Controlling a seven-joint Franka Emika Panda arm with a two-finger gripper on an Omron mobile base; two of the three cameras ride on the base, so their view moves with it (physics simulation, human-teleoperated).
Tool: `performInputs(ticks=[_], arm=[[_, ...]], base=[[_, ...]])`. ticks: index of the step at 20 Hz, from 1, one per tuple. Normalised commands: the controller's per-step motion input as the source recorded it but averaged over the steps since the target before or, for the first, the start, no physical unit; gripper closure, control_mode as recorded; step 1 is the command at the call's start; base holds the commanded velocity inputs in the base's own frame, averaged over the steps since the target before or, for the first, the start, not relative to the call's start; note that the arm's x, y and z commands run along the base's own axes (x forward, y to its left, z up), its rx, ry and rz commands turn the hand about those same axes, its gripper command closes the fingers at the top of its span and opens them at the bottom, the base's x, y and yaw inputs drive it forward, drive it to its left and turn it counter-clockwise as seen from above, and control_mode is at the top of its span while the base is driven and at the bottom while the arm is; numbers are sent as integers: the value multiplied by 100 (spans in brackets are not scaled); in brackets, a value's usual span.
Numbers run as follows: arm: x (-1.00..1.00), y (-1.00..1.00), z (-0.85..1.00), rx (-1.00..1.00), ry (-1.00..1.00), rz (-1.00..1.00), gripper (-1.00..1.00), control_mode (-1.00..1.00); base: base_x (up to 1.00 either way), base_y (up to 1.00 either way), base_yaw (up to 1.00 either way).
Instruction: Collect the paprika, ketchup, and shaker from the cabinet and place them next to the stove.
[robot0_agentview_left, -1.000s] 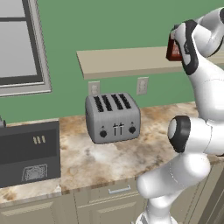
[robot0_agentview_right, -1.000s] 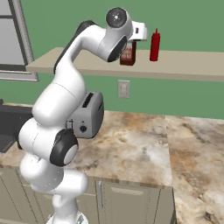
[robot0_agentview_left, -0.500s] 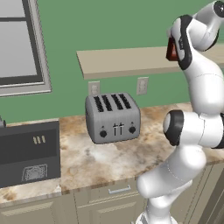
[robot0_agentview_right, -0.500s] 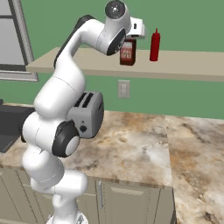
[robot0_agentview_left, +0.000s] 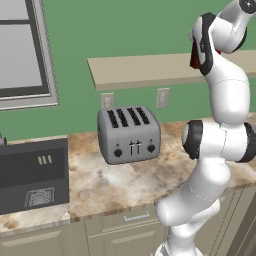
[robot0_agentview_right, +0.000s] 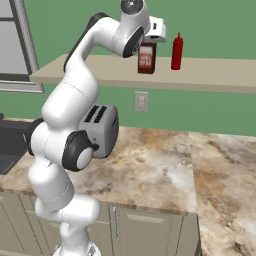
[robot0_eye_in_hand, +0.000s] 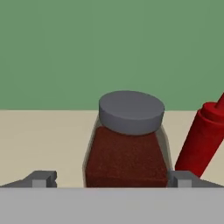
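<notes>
A white robot arm reaches up to the cabinet (robot0_agentview_right: 210, 75), a tan open shelf board on a green wall, where the paprika (robot0_eye_in_hand: 127, 144) stands upright with its long axis vertical and its grey lid pointing up. In the hand view the gripper (robot0_eye_in_hand: 111, 178) has its two grey fingertips (robot0_eye_in_hand: 42, 178) spread wide, one at either side of the jar's lower body; whether they touch the glass cannot be told. The jar sits at the centre of that view, with the ketchup (robot0_eye_in_hand: 202, 140) at about 3 o'clock from it, near but apart. There the red bottle appears to lean toward 1 o'clock, the camera being tilted with the hand.

From the right base view the paprika (robot0_agentview_right: 146, 58) shows its pale label toward the camera, directly under the white hand, and the ketchup (robot0_agentview_right: 176, 51) stands upright at its 3 o'clock, nozzle pointing straight up, both on the shelf board. In the left base view only a dark red sliver of the paprika (robot0_agentview_left: 194, 58) shows, at the left edge of the arm's upper link, on the cabinet (robot0_agentview_left: 140, 70).

Below the shelf a grey four-slot toaster (robot0_agentview_left: 128, 134) stands on the marbled countertop (robot0_agentview_right: 165, 165).
</notes>
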Motion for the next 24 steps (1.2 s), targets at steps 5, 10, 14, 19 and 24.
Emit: performInputs(ticks=[5,10,14,19,24], arm=[[2,-11,0,0,3,-1,-100,-100],[0,-21,0,1,1,-3,-100,-100],[-1,-25,0,1,0,-4,-100,-100],[0,-2,0,0,0,-1,-100,-100],[4,8,0,0,1,0,-100,-100]], base=[[0,0,0],[0,0,0],[0,0,0],[0,0,0],[0,0,0]])
